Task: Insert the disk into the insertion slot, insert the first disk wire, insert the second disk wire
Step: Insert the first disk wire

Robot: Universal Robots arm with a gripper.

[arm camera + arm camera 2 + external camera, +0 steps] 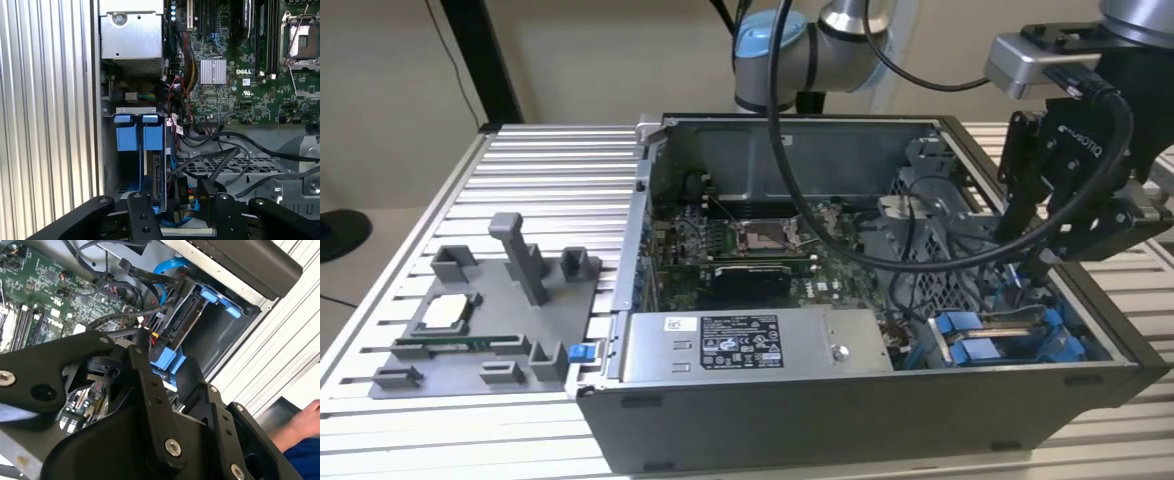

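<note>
Computer case (pixel 854 430) with its side off lies on a ribbed metal worktop (pixel 547 170), showing the green circuit board (pixel 747 240) and a grey power box (pixel 747 345) with a white sticker along the near wall. The arm (pixel 1074 150) reaches down over the corner of the case at the exterior view's right, and its black jaws hang just above the blue parts there; I cannot tell whether the jaws are apart or together.

In the first wrist view the disk (pixel 156 180) stands on edge inside the slot (pixel 135 109), with two blue tabs of its frame (pixel 125 137) at the slot's mouth. A black plug with red and yellow wires (pixel 182 192) sits just beside the disk's connector edge, between the two black halves of the jaws. Black cables (pixel 225 150) run loose across the perforated metal near it, and a blue cable (pixel 170 265) curves above the slot in the second wrist view.

Outside the case, a grey plastic holder (pixel 480 320) with small parts rests on the worktop at the exterior view's left. A person's hand (pixel 305 422) and blue sleeve show beyond the case edge.
</note>
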